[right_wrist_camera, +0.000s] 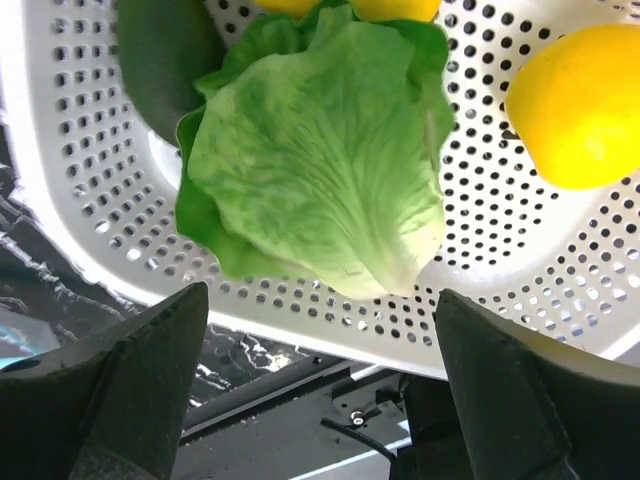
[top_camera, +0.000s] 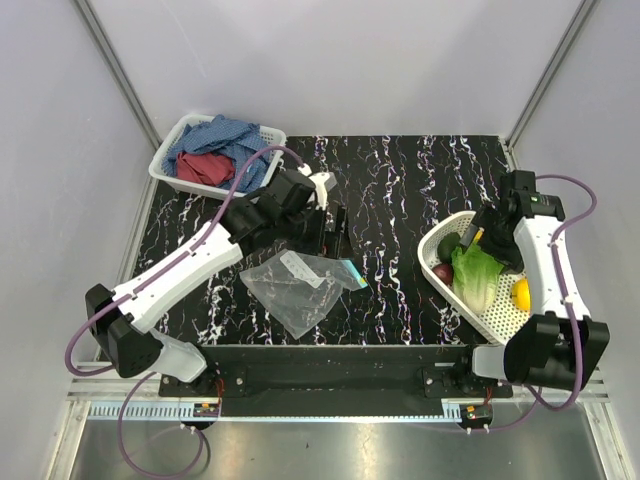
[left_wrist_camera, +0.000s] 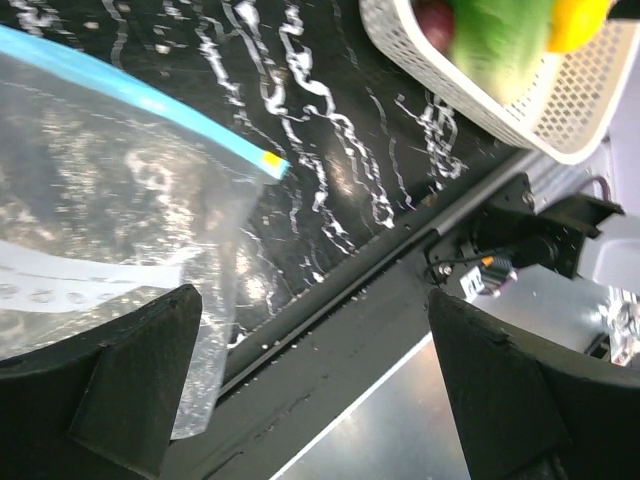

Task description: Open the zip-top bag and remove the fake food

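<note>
Nearest, the right gripper is hanging wide open and empty over the basket where the food, lettuce and lemon included, is lying, while the left gripper is gaping empty beside the flat, seemingly emptied bag, so little is remaining.

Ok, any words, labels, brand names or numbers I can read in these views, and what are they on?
No text in any view can be read.
White label patch on the zip-top bag: faint marks only, too blurred to read.
Nothing printed shows on the baskets, the toy food or the arms.
</note>
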You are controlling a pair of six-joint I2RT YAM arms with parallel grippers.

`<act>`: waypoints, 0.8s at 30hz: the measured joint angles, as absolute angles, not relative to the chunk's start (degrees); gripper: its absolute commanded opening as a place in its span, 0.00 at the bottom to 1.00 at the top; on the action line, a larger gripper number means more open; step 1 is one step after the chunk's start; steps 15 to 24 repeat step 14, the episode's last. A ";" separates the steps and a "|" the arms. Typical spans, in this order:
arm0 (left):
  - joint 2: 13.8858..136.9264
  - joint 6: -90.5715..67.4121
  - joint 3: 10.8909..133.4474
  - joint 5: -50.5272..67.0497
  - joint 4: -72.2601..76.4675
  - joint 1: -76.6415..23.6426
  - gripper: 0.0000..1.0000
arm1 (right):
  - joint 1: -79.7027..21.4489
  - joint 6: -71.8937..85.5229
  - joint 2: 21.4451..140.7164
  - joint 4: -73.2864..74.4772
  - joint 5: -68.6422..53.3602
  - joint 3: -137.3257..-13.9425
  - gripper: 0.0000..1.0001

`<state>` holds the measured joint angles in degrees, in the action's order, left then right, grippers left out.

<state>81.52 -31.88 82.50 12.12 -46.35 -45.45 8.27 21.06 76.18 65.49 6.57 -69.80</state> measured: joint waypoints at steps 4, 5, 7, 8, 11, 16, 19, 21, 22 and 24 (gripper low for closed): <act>81.45 -32.01 82.89 12.27 -45.39 -47.53 0.99 | 4.89 22.06 73.06 67.64 5.69 -73.25 1.00; 81.45 -32.01 82.89 12.34 -45.06 -47.79 0.99 | 3.33 22.61 72.38 67.77 5.04 -73.89 1.00; 81.14 -32.27 82.81 12.43 -44.27 -48.12 0.99 | -1.52 24.08 70.81 67.90 3.01 -75.20 1.00; 80.64 -32.56 82.35 12.51 -43.29 -48.23 0.99 | -3.38 24.77 70.32 67.77 1.69 -75.42 1.00; 77.03 -33.34 78.83 12.73 -39.97 -48.38 0.99 | -8.29 27.66 68.79 66.22 -3.42 -74.91 1.00; 71.68 -34.98 73.45 12.86 -36.40 -48.38 0.99 | -10.48 30.22 66.13 61.95 -9.34 -71.11 1.00; 71.68 -34.98 73.45 12.86 -36.40 -48.38 0.99 | -10.48 30.22 66.13 61.95 -9.34 -71.11 1.00; 71.68 -34.98 73.45 12.86 -36.40 -48.38 0.99 | -10.48 30.22 66.13 61.95 -9.34 -71.11 1.00; 71.68 -34.98 73.45 12.86 -36.40 -48.38 0.99 | -10.48 30.22 66.13 61.95 -9.34 -71.11 1.00; 71.68 -34.98 73.45 12.86 -36.40 -48.38 0.99 | -10.48 30.22 66.13 61.95 -9.34 -71.11 1.00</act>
